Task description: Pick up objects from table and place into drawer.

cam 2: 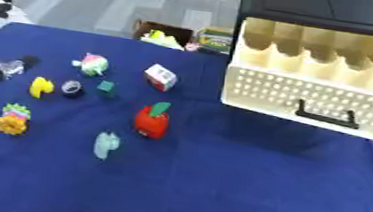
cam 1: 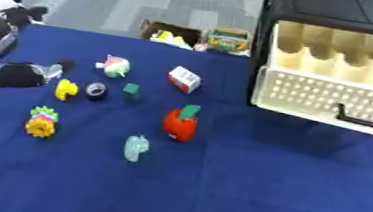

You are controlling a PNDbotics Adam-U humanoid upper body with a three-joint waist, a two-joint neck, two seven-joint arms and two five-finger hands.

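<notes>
The cream perforated plastic drawer (cam 1: 332,97) stands pulled open at far right; no object is visible in it. All small toys, including the red apple-shaped toy (cam 1: 181,123), lie on the blue-cloth worktop (cam 1: 259,197). The left hand (cam 1: 19,75) is raised at far left; whether its fingers are apart or together cannot be told. The right hand is not visible.

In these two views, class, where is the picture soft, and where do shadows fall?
Left eye view: soft all over; the red apple and left hand have smeared edges. Right eye view: just as soft; the drawer, pulled open, casts a dark shadow on the blue cloth beneath it. No glare in either view.
</notes>
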